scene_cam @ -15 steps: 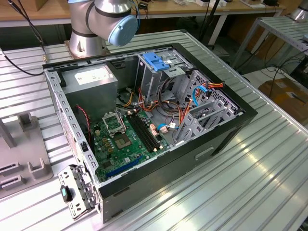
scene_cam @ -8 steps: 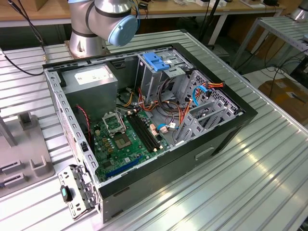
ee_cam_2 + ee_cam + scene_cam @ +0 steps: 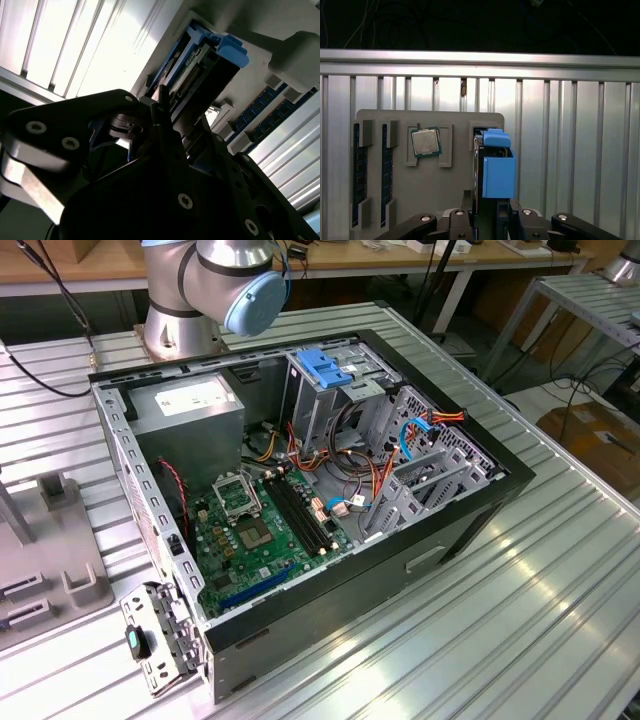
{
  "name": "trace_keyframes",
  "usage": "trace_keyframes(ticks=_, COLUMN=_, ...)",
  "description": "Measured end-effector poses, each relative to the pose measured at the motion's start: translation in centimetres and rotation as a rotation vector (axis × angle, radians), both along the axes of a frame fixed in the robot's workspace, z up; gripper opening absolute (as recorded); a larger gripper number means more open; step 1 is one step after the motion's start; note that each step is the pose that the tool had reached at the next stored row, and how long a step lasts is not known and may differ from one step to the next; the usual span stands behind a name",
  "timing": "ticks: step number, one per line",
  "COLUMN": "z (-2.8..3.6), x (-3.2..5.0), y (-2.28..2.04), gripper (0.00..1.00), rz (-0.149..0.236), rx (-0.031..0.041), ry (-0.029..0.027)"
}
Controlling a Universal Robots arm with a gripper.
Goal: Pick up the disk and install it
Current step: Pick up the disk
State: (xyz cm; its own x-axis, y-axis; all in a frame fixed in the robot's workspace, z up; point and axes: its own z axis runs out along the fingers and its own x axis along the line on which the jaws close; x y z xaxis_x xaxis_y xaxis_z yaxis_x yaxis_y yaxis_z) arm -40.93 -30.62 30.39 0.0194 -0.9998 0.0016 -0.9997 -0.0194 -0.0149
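The disk (image 3: 497, 170) stands on edge at a slot of a grey holder plate (image 3: 450, 195), and its blue carrier frame faces the first wrist view. My gripper (image 3: 492, 212) sits around it with a finger on each side, shut on the disk. In the second wrist view the disk (image 3: 200, 75) runs out from between the dark fingers (image 3: 160, 102), its connector edge and blue frame showing. The open computer case (image 3: 470, 510) lies on the table in the exterior view, with a metal drive cage (image 3: 320, 405) at its far side.
The holder plate also carries a processor chip (image 3: 425, 142) and memory sticks (image 3: 357, 170). Inside the case are a grey power-supply box (image 3: 190, 405), a green motherboard (image 3: 260, 530) and loose cables (image 3: 350, 500). The arm's base (image 3: 215, 290) stands behind the case. The ribbed metal table (image 3: 520, 630) runs all around.
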Motion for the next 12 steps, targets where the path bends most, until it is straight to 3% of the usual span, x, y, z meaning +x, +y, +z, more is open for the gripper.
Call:
trace_keyframes(ticks=4, z=0.03, x=0.01, y=0.0, gripper=0.36, rz=0.0, rx=0.0, ry=0.0)
trace_keyframes(ticks=7, z=0.62, x=0.01, y=0.0, gripper=0.36, rz=0.0, rx=0.0, ry=0.0001)
trace_keyframes(ticks=12, z=0.78, x=0.0, y=0.0, gripper=0.36, rz=0.0, rx=0.0001, ry=-0.0001)
